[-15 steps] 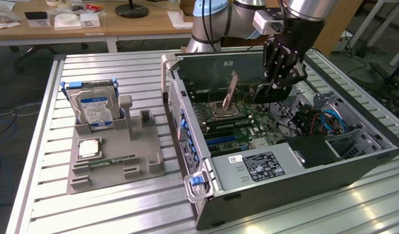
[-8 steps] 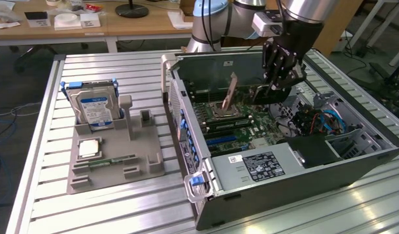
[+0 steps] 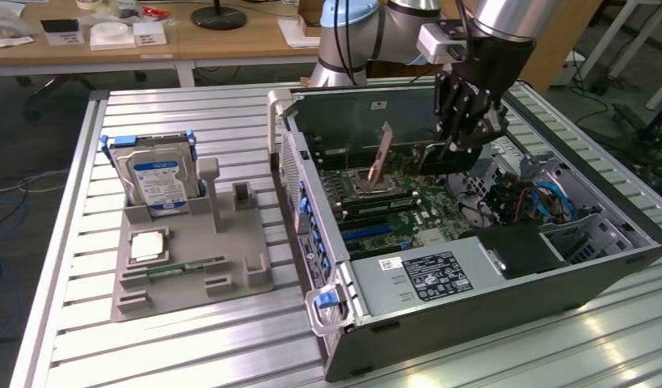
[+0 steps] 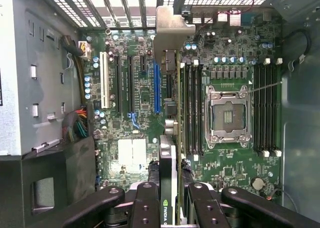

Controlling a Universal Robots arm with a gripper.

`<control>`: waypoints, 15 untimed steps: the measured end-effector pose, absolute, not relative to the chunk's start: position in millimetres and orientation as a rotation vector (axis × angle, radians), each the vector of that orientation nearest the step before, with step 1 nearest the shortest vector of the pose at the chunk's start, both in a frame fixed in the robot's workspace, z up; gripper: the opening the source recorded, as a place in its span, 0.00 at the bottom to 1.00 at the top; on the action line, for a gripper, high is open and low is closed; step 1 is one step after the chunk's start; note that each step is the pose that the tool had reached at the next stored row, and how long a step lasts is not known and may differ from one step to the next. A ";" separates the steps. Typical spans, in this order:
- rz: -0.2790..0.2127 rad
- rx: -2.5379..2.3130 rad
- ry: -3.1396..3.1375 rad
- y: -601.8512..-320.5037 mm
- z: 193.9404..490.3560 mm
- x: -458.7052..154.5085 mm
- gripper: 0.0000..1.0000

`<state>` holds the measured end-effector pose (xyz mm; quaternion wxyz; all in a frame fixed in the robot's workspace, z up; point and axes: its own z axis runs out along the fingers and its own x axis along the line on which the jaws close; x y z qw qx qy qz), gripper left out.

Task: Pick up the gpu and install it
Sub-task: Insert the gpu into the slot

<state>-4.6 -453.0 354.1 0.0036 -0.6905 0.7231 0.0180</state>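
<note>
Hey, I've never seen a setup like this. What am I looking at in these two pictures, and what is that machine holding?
This is a robot arm working over an open computer case. One picture comes from a camera standing off the arm. The other comes from a camera on the arm's wrist and looks down into the case at the motherboard.

The arm's hand is shut on the gpu. That is a thin black card, seen edge-on in the wrist view, with a silvery bracket at the end away from the hand. It is held over the motherboard; I cannot tell whether it touches a slot.

On the metal table, to the exterior view's left of the case, a grey holder carries an upright hard drive, a square chip and a memory stick lying flat.
</note>
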 end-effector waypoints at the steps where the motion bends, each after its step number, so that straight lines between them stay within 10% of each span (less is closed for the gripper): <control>1: 0.059 -2.163 2.265 -453.0 352.8 -4.6 0.27; 15: 0.059 -2.163 2.265 -453.0 349.2 -4.6 0.27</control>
